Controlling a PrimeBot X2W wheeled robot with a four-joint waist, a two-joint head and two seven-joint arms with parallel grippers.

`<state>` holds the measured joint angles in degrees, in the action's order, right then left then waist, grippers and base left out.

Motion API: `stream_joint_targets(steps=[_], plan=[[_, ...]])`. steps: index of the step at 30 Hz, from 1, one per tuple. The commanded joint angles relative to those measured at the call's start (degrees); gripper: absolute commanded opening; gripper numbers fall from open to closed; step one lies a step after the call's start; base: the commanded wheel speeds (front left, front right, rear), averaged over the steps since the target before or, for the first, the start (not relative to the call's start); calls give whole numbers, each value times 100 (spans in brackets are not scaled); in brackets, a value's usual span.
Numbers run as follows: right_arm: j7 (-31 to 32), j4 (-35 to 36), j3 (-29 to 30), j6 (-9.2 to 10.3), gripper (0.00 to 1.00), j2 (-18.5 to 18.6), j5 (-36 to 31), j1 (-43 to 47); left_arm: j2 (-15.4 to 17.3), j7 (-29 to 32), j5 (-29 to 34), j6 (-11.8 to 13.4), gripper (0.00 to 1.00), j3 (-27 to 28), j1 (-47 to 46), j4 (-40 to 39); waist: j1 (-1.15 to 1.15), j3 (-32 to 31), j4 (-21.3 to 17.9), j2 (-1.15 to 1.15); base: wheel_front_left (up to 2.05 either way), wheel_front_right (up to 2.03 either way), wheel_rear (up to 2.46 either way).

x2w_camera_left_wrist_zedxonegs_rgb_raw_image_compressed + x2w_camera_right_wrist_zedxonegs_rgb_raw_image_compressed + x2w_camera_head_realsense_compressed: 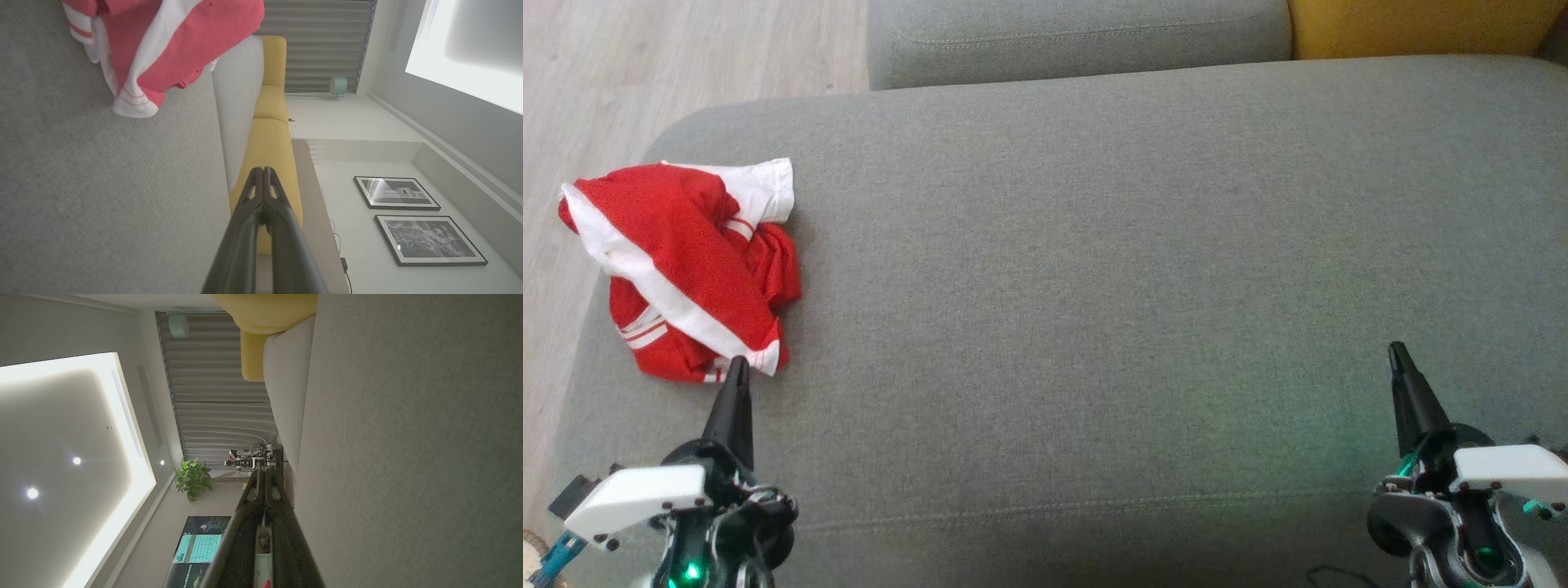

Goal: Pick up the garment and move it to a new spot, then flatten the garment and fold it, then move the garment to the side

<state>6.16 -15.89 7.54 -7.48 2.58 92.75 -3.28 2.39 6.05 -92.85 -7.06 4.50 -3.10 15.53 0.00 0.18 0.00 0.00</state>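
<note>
L gripper (738, 365), R gripper (1397, 353) both pinched closed; 1 crumpled garment (682, 261) on cushion (1094, 245).

I count one garment (686, 261), at nine o'clock in my head view. My grippers are two: the left gripper (738, 363) at seven o'clock and the right gripper (1396, 351) at four, each with two fingers. There are two grey cushions, the seat (1135, 245) at centre and the back (1078, 37) at twelve, and one yellow cushion (1413, 24) at one.

My left wrist view shows two pictures (396, 192) at four o'clock and one lamp (338, 85) at one.

My right wrist view shows three spotlights (32, 493) at nine o'clock, one plant (192, 479) and one other robot (249, 458) near centre.
</note>
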Motion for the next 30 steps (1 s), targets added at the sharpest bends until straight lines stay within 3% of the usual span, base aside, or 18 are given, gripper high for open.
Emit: stream_joint_targets(steps=[1, 19, 20, 24, 30], plan=[[31, 187, -104, -1, 0, 30, -57, -291, 49, 42, 67, -43, 0, 200, -308, -150, 0, 0, 0, 0, 0, 0, 0], [31, 187, -104, -1, 0, 30, -57, -291, 49, 42, 67, -43, 0, 200, -308, -150, 0, 0, 0, 0, 0, 0, 0], [-1, -19, -4, 0, 100, -2, 2, 2, -3, -2, -2, 3, 100, -4, 4, 18, 0, 0, 0, 0, 0, 0, 0], [-4, -368, -41, -1, 100, -60, 2, 207, -57, -11, -3, 10, 100, -19, 244, 362, 0, 1, 0, 0, 0, 0, 0], [-106, -329, -173, -1, 100, -56, -59, 187, -52, -107, 40, 7, 100, -111, 243, 266, 0, 3, -2, 0, 0, 0, 0]])
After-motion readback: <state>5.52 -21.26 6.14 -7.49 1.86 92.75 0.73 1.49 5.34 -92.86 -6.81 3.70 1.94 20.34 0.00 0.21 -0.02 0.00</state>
